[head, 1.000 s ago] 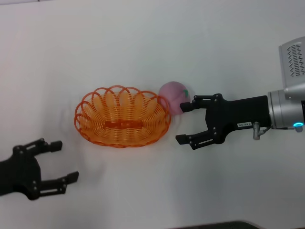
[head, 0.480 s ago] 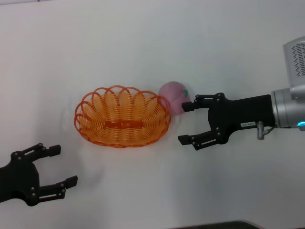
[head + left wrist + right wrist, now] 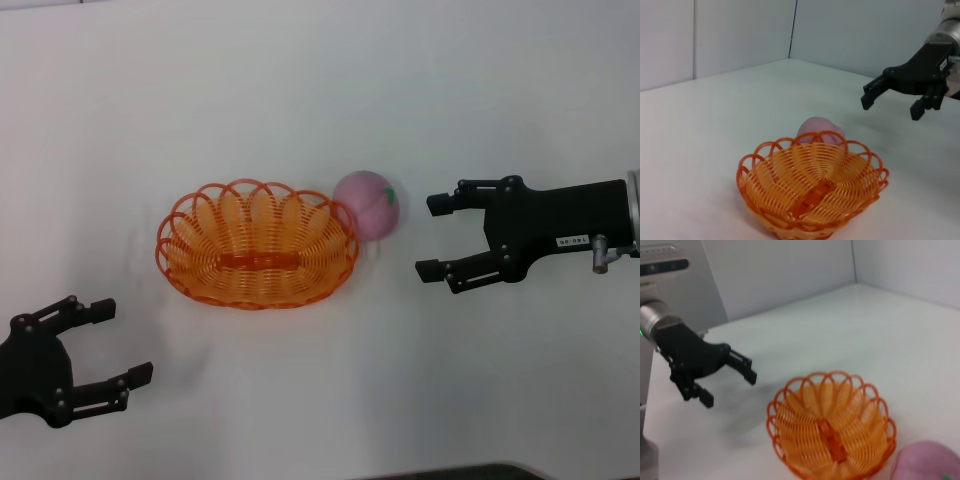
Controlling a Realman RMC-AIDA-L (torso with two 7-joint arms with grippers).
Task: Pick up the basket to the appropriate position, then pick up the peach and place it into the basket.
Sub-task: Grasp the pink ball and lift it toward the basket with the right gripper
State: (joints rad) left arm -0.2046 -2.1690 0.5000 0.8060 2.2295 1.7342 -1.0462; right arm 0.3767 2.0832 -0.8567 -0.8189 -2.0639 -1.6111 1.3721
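Basket (image 3: 257,246) centre frame; peach (image 3: 368,204) apparently touching its right rim.
Right gripper (image 3: 438,236) right, left gripper (image 3: 115,341) lower left: fingers spread, empty.

basket (image 3: 257,246): glossy plastic wire | peach (image 3: 368,204): matt, smooth | table (image 3: 320,90): matt

White table (image 3: 300,90) fills the head view. Plain pale walls (image 3: 740,30) behind, meeting at a corner seam.

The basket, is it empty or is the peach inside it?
Empty. The basket holds nothing; the peach sits on the table outside, against its rim.
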